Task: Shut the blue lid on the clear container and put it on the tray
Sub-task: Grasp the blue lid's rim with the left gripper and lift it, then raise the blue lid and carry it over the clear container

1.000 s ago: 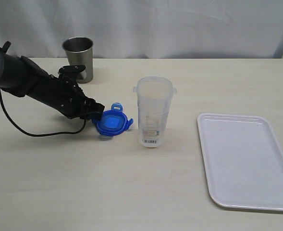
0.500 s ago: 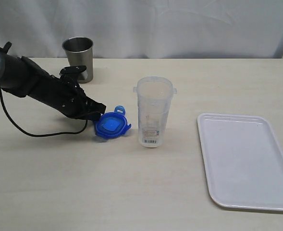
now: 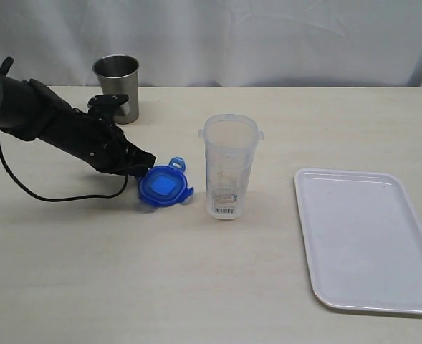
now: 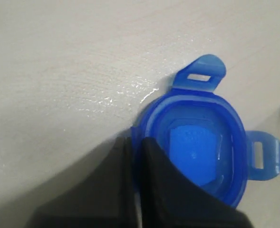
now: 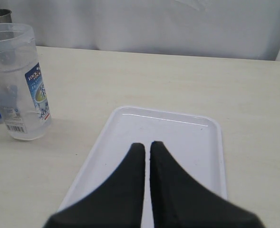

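Left end effector has closed since 1 s ago, now pinching blue lid rim at table. Clear container upright at 3 o'clock from lid, nearer my left arm.

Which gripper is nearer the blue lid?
Left. The left gripper pinches the blue lid at its rim; the right gripper is shut in front of the white tray, beyond the clear container.

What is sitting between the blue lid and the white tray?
The clear container stands between the blue lid and the tray, nearer the lid. The rest is bare tabletop. The exterior view shows it.
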{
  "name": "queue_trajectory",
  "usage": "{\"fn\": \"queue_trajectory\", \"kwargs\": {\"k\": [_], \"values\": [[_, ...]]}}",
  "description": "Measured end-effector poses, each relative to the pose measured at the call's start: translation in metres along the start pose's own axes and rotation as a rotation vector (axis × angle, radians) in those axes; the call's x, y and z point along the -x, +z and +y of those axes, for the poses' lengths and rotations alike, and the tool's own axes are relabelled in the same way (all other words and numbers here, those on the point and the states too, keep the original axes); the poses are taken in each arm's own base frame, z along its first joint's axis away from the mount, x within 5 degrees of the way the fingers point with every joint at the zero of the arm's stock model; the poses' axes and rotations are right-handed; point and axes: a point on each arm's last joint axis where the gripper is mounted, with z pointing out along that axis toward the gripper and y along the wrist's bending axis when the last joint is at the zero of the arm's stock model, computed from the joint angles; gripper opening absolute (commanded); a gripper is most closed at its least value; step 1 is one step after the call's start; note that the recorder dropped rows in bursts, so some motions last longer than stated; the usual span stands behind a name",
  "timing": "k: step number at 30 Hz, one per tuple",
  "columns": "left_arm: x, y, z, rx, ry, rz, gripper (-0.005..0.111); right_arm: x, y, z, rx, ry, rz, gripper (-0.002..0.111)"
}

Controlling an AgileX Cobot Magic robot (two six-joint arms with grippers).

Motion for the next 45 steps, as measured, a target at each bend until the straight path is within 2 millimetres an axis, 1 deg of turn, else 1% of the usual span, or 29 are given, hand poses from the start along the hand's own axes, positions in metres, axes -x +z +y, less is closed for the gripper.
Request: {"fn": "queue_trajectory", "kwargs": {"k": [1, 4, 12, 18, 24, 26, 31, 32, 37, 41, 45], "values": [[0.002, -0.003, -0.001, 0.001, 0.004, -0.009, 0.0, 0.0, 0.0, 0.0, 0.0, 0.0, 0.0, 0.004], [0.014, -0.022, -0.009, 0.0, 0.027, -0.057, 0.0, 0.0, 0.0, 0.0, 0.0, 0.0, 0.0, 0.004], [0.034, -0.066, -0.029, -0.013, 0.088, -0.154, 0.0, 0.0, 0.0, 0.0, 0.0, 0.0, 0.0, 0.004], [0.04, -0.081, -0.035, 0.0, 0.112, -0.197, 0.0, 0.0, 0.0, 0.0, 0.0, 0.0, 0.0, 0.004], [0.046, -0.084, -0.033, 0.064, 0.179, -0.259, 0.0, 0.0, 0.0, 0.0, 0.0, 0.0, 0.0, 0.004], [0.049, -0.083, -0.036, 0.088, 0.217, -0.276, 0.0, 0.0, 0.0, 0.0, 0.0, 0.0, 0.0, 0.004], [0.051, -0.073, -0.062, 0.112, 0.372, -0.293, 0.0, 0.0, 0.0, 0.0, 0.0, 0.0, 0.0, 0.004], [0.051, -0.07, -0.071, 0.115, 0.419, -0.296, 0.0, 0.0, 0.0, 0.0, 0.0, 0.0, 0.0, 0.004], [0.055, -0.061, -0.101, 0.205, 0.545, -0.361, 0.0, 0.0, 0.0, 0.0, 0.0, 0.0, 0.0, 0.004], [0.061, -0.06, -0.114, 0.337, 0.637, -0.435, 0.0, 0.0, 0.0, 0.0, 0.0, 0.0, 0.0, 0.004], [0.062, -0.06, -0.127, 0.405, 0.75, -0.461, 0.0, 0.0, 0.0, 0.0, 0.0, 0.0, 0.0, 0.004]]}}
